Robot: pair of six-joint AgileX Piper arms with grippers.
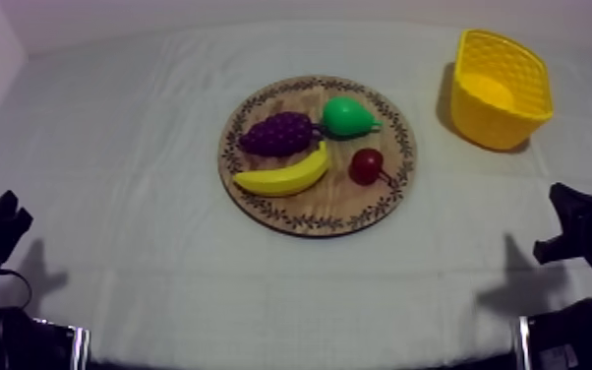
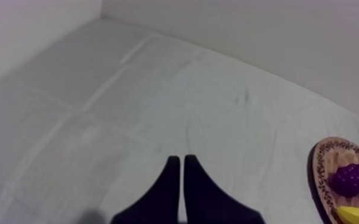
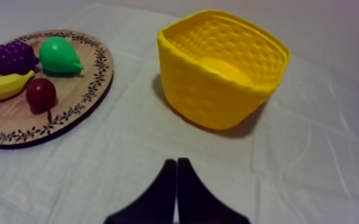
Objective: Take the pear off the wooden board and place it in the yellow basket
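A green pear (image 1: 347,117) lies on the far part of the round wooden board (image 1: 261,200) at the table's middle, beside the purple grapes (image 1: 279,133). The right wrist view has the pear (image 3: 59,56) on the board (image 3: 92,89) too. The yellow basket (image 1: 502,89) stands empty at the far right, and it looms close in the right wrist view (image 3: 217,89). My left gripper (image 1: 5,212) hovers above the table at the left, its fingers together as a narrow wedge (image 2: 178,164). My right gripper (image 1: 567,202) hovers above the table at the right, likewise shut on nothing (image 3: 176,164).
On the board also lie a yellow banana (image 1: 285,175) and a small red fruit (image 1: 366,165). Bare grey-white cloth surrounds the board, and a wall rises behind the table.
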